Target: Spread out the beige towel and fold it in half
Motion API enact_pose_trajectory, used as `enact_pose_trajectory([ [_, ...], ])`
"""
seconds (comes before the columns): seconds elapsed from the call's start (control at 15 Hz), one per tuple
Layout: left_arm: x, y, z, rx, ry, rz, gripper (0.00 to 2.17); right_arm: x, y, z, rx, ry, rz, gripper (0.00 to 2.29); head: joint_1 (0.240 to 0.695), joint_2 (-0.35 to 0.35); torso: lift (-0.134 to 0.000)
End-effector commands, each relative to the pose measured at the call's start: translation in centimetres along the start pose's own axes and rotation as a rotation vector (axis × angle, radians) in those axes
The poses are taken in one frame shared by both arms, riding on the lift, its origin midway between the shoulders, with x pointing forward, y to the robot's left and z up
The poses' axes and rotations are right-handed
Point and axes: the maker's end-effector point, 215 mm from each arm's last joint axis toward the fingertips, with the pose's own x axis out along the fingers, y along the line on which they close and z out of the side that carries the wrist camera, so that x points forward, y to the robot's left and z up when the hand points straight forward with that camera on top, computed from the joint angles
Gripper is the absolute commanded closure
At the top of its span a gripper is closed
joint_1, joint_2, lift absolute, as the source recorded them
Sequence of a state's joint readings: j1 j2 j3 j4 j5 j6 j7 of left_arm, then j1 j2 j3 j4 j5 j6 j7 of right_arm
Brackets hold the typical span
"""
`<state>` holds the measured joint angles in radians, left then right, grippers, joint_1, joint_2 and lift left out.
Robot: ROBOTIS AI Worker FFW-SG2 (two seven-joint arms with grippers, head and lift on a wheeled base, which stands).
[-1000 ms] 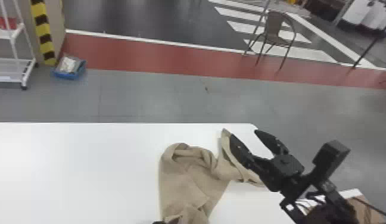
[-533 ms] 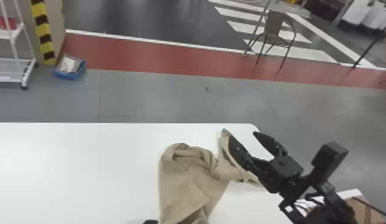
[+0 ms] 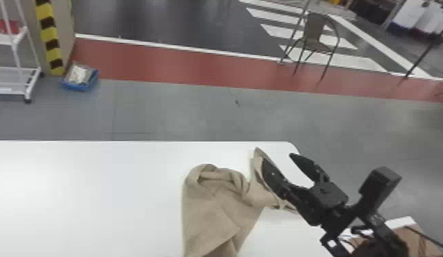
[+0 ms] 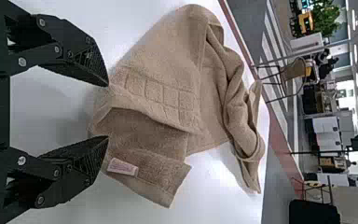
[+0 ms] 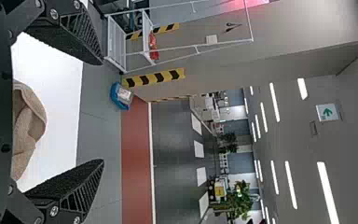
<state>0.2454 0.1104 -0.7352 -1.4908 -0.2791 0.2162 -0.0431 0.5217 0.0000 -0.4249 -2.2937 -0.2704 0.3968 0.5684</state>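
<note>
Towel (image 3: 210,215) on the white counter (image 3: 94,191), bunched and twisted, near the right-hand end from where I'm standing. It's at the spreading-out step, I'd say, with the fold to come after. The right fingers (image 3: 272,175) are wide apart, one of them over the crumpled far end; the left fingers (image 4: 81,58) are parted too, their tips at the near edge. Next it probably wants a pinch on each end, then a gentle pull to open those creases.
</note>
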Motion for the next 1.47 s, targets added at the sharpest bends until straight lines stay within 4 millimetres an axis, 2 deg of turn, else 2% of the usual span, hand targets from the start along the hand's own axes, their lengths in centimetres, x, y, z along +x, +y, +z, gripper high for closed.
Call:
enact_pose_trajectory([
  [0.0, 0.1, -0.3, 0.3, 0.007, -0.002, -0.001, 0.6, -0.2, 0.1, 0.2, -0.001, -0.005, 0.004, 0.15, 0.695, -0.35, 0.0],
  [0.13, 0.3, -0.2, 0.4, 0.019, 0.004, 0.002, 0.65, -0.5, 0.1, 0.7, 0.005, -0.017, 0.005, 0.15, 0.695, -0.35, 0.0],
  [0.27, 0.2, 0.2, 0.3, 0.02, 0.004, 0.019, 1.17, -0.7, -0.2, 1.0, 0.006, -0.024, 0.002, 0.15, 0.695, -0.35, 0.0],
  [0.33, 0.0, 0.4, -0.1, 0.023, 0.009, 0.024, 1.34, -0.8, -0.3, 1.0, 0.007, -0.025, 0.001, 0.15, 0.695, -0.35, 0.0],
  [0.53, -0.8, 3.5, 0.9, 0.008, -0.014, 0.078, 1.35, -0.8, -0.2, 1.1, 0.017, -0.032, 0.005, 0.15, 0.695, -0.35, 0.0],
  [0.67, -2.2, 7.2, -0.1, -0.002, -0.004, 0.129, 1.35, -0.6, 0.1, 1.4, 0.017, -0.037, 0.011, 0.15, 0.695, -0.35, 0.0],
  [0.73, -3.6, 10.8, -1.5, -0.005, 0.017, 0.181, 1.35, -0.5, 0.2, 1.5, 0.017, -0.04, 0.011, 0.15, 0.695, -0.35, 0.0],
  [0.8, -4.4, 13.1, -2.1, -0.017, 0.022, 0.214, 1.35, -0.3, 0.3, 1.5, 0.013, -0.039, 0.008, 0.15, 0.695, -0.35, 0.0],
  [0.93, -7.0, 18.6, -4.5, -0.04, 0.056, 0.298, 1.35, 0.2, 0.5, 1.6, 0.008, -0.041, 0.007, 0.15, 0.695, -0.35, 0.0],
  [1.07, -9.1, 22.6, -6.5, -0.051, 0.084, 0.355, 1.35, 0.6, 0.6, 1.6, -0.003, -0.039, 0.001, 0.15, 0.695, -0.336, 0.0],
  [1.27, -11.2, 26.7, -8.4, -0.059, 0.114, 0.406, 1.35, 1.2, 0.3, 1.5, -0.017, -0.035, -0.013, 0.15, 0.695, -0.24, 0.0],
  [1.4, -11.4, 27.5, -8.3, -0.049, 0.111, 0.425, 1.31, 1.9, 0.1, 1.2, -0.025, -0.03, -0.021, 0.15, 0.695, -0.178, 0.0],
])
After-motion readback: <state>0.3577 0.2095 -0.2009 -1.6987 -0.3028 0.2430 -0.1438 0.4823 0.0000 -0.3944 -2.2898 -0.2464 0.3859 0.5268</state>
